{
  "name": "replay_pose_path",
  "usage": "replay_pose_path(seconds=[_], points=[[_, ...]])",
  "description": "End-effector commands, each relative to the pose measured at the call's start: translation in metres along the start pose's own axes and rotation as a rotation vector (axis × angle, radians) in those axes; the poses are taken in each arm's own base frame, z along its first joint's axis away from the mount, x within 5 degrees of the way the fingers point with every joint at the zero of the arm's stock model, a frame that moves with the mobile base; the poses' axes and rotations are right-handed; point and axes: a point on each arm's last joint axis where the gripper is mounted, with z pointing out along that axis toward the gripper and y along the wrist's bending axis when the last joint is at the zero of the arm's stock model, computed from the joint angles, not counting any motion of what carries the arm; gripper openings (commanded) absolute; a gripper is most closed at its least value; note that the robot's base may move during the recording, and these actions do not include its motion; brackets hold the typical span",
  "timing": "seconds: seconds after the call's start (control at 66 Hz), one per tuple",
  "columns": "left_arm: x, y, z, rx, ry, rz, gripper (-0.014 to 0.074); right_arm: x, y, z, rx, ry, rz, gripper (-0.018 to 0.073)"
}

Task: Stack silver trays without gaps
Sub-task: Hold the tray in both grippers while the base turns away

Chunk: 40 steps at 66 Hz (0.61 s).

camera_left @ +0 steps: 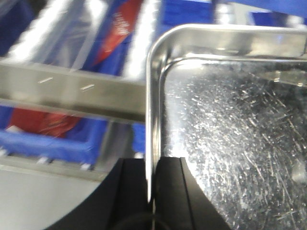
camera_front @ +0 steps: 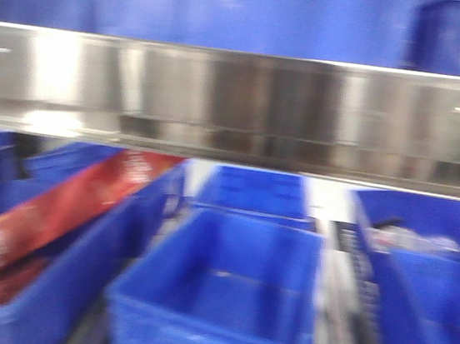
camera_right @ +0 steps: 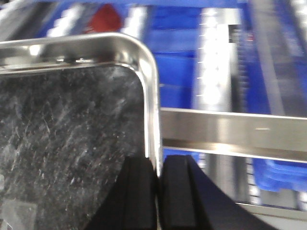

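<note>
One silver tray (camera_left: 230, 143) fills the right of the left wrist view, its scratched bottom and rounded corner showing. My left gripper (camera_left: 152, 163) is shut on the tray's left rim, one black finger (camera_left: 132, 191) on each side of the thin edge. In the right wrist view the same kind of tray (camera_right: 72, 143) fills the left. There my right gripper (camera_right: 158, 163) is shut on the tray's right rim. The front view is blurred and shows neither gripper. No second tray shows.
A long steel rail (camera_left: 72, 91) with screws runs beyond the tray and also crosses the right wrist view (camera_right: 230, 132). A wide shiny steel band (camera_front: 238, 102) spans the front view. Below stand blue bins (camera_front: 223, 297), one holding a red package (camera_front: 56, 218).
</note>
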Motion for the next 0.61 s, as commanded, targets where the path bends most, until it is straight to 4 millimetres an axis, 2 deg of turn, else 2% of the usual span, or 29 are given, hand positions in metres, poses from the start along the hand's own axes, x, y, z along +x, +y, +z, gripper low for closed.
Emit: replay_pose_path(seconds=[0.0, 0.591], points=[[0.0023, -0.0145, 0.0002, 0.104, 0.002, 0.016, -0.0016, -0.0041, 0.0281, -0.0059, -0.272, -0.053, -0.006, -0.0023], [-0.0046, -0.0125, 0.0002, 0.081, -0.075, 0.041, -0.0016, -0.0041, 0.0281, -0.0059, -0.272, -0.053, -0.006, -0.0023]])
